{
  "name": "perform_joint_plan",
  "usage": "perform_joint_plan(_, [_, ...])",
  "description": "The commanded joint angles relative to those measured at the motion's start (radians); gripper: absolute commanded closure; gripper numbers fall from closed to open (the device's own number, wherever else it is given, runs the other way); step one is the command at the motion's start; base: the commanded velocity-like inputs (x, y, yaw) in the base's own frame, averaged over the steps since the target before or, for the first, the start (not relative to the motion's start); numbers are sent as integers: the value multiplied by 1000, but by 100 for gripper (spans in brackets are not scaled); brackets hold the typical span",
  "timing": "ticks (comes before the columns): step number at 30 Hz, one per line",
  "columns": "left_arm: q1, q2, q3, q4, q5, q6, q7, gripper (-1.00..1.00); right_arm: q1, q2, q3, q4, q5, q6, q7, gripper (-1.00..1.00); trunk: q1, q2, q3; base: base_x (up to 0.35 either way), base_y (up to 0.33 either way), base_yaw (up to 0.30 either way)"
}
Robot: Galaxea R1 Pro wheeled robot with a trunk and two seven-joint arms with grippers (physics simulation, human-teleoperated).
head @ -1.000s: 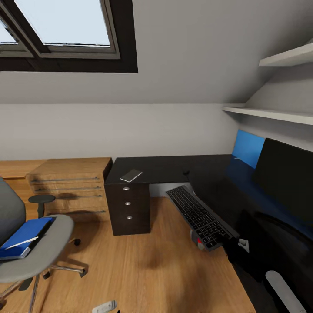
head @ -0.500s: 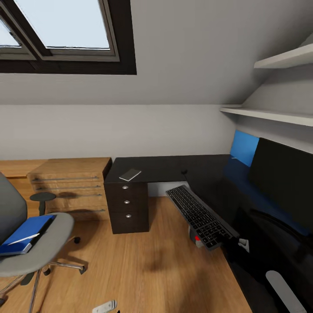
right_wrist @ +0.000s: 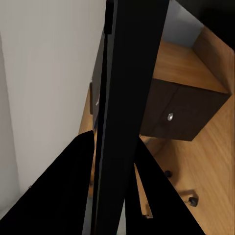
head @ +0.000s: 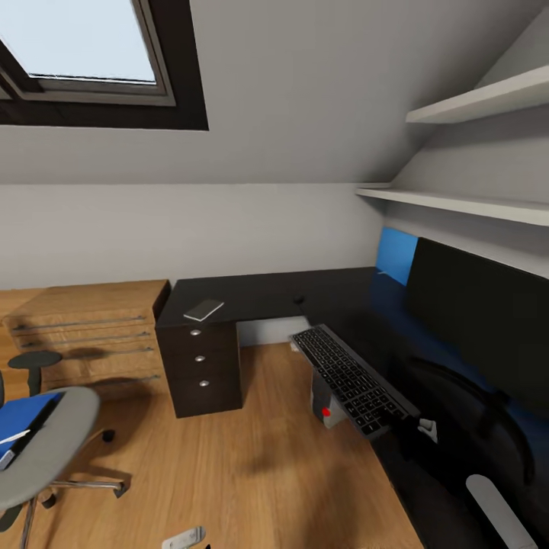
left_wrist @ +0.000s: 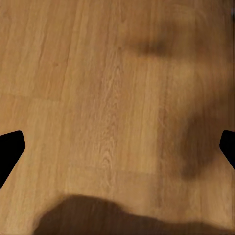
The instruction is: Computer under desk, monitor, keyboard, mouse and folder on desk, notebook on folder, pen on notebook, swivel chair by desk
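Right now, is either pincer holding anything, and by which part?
The right pincer grips the keyboard by its near end, its thin edge between the fingers. The left pincer is open over bare floor.

I can't read any text, label, brand or number from here. The keyboard (head: 352, 380), right of centre in my head view, has pale key marks too small to make out.

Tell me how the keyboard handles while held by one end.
The keyboard probably stays stiff: it juts out straight from the right end effector without sagging. Thin and flat, it looks light, but gripped at one end it may pivot or slip.
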Motion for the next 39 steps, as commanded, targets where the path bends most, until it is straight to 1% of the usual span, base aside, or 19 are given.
perform_joint_plan(1, [0,0,2,0,6,-2,1,-100,-1,0,-2,1,-8,8,2,100,0,-1,-1,0,0,-259])
perform_joint_plan(23, [0,-1,2,0,6,-2,0,-100,-1,1,-2,4,-8,6,2,100,0,-1,-1,0,0,-244])
perform_joint_plan(28, [0,-1,2,0,6,-3,1,-100,-1,0,-2,6,-11,7,2,100,0,-1,-1,0,0,-81])
perform_joint_plan(39, [0,-1,2,0,6,-3,0,-100,-1,-2,-2,22,-16,7,1,100,0,-1,-1,-1,0,-8])
